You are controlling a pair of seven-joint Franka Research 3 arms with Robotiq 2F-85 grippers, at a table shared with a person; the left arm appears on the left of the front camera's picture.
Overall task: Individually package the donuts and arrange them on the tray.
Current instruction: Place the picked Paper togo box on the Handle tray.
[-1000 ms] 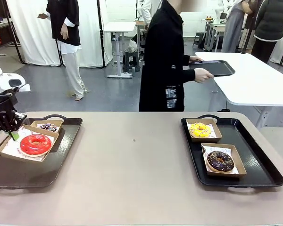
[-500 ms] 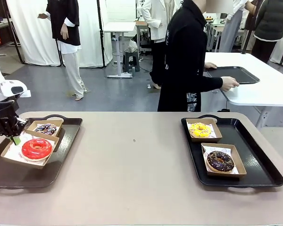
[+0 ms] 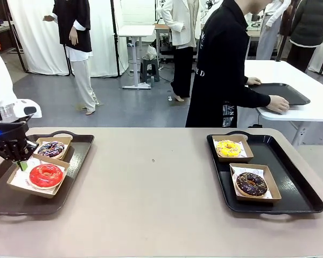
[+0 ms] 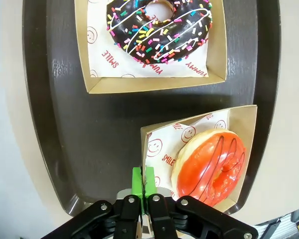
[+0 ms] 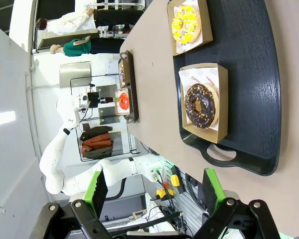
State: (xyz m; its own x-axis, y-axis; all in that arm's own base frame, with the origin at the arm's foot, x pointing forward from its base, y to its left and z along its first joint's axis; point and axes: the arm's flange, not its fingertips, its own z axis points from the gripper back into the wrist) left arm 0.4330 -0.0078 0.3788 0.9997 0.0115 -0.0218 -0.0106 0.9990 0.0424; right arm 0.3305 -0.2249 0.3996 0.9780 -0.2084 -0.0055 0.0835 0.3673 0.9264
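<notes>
**K:** Left gripper is clamped on the rim of the red donut's box. Green pads are pressed together over the cardboard edge at the box's left side. Right gripper has its jaws spread wide, holds nothing, and hangs off to the side of the right tray.

**M:** Where are the donuts?

**K:** Red donut sits in that box on the left tray, near half. Sprinkled dark donut is in its own box just beyond it, far half of the same tray. Yellow donut and chocolate donut are each boxed on the right tray, yellow far, chocolate near.

**M:** So packaging looks done?

**K:** My read: all four are boxed, so we're in the arranging step, placing the red box. It sits skewed against the sprinkled one, one corner close to it.

**M:** Next move?

**K:** Square the box to the tray, let go, then pull straight up so the pads don't drag the rim. Person is at the far table with a hand on another tray, not involved.
</notes>
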